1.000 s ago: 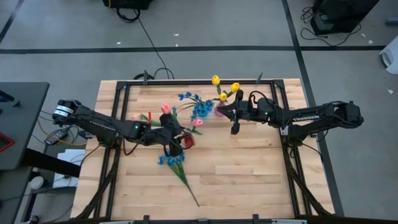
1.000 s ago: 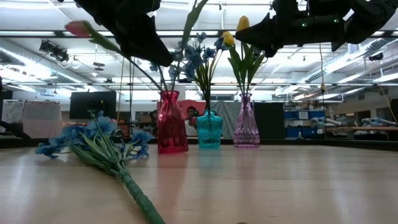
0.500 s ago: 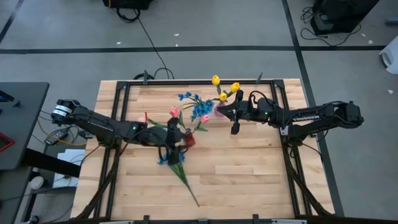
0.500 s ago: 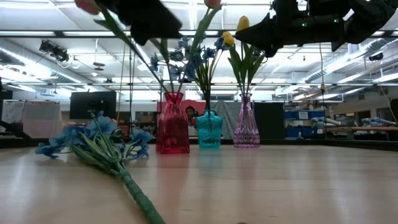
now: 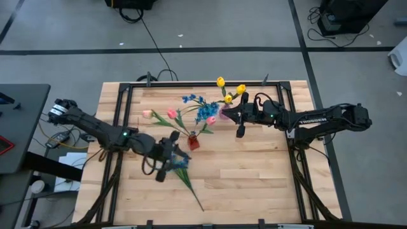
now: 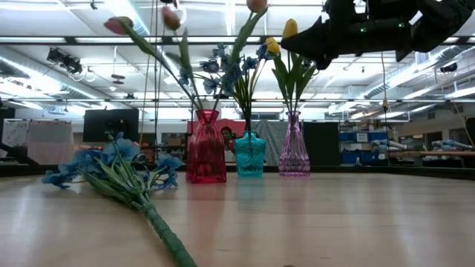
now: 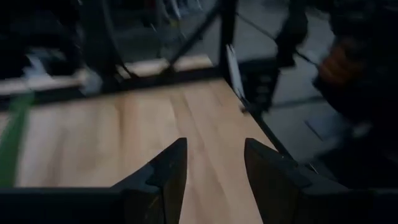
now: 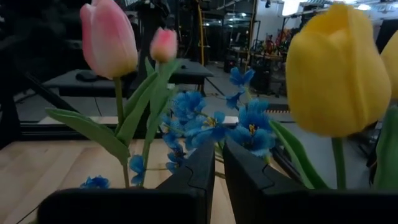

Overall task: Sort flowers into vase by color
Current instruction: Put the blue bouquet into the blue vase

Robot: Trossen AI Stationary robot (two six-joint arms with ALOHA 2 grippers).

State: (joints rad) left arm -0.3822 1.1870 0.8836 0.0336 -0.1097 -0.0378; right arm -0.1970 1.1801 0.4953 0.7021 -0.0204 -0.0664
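Note:
Three pink tulips stand with their stems in the red vase and lean outward. Blue blossoms fill the teal vase. Yellow tulips stand in the clear purple vase. One bunch of blue blossoms lies flat on the table, its long green stem pointing to the near edge. My left gripper is open and empty, hovering over that bunch's blossoms. My right gripper is shut and empty, beside the purple vase.
The three vases stand in a row at the table's far middle. The right arm reaches in from the right at flower height. Bare wood lies near and right of the lying bunch. A black frame borders the table.
My left gripper has drawn away from the red vase toward the table's near-left and has gone out of the low view. The pink tulip it carried now stands in the red vase, leaning left. My right arm has kept still.

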